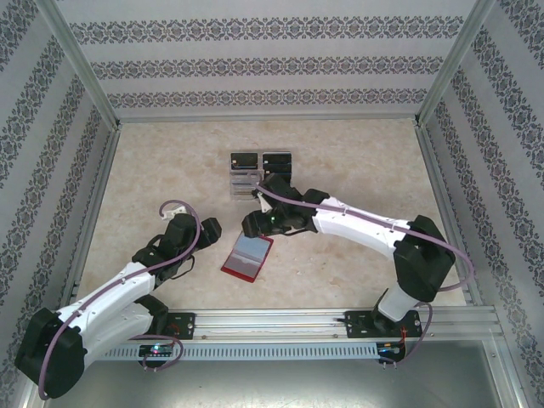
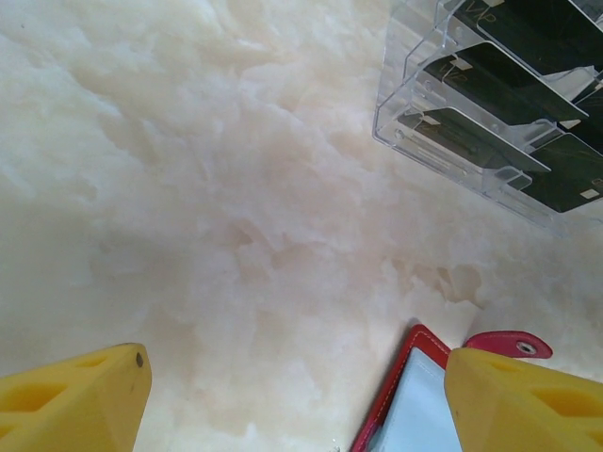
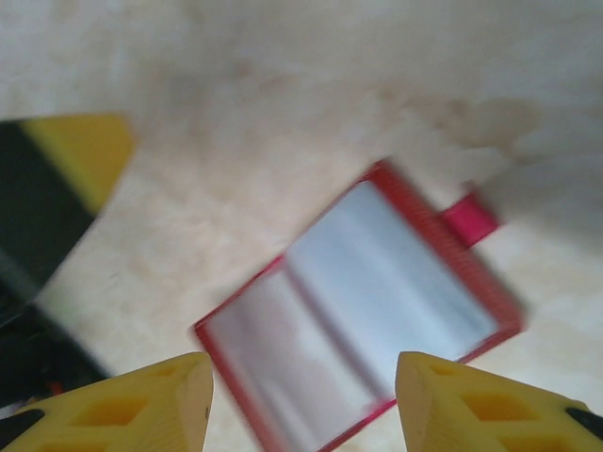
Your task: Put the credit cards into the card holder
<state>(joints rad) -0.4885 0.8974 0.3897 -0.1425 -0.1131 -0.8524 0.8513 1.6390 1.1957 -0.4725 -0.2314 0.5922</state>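
The card holder (image 3: 363, 311) is smeared by motion blur in the right wrist view, its pockets unreadable. In the left wrist view the bottom edge and a finger (image 2: 523, 400) of the left pincer (image 2: 297, 363) cut it off. The clear rack (image 2: 490, 104) runs past the right edge, and the markings on its credit cards (image 2: 509, 80) are too small to read.
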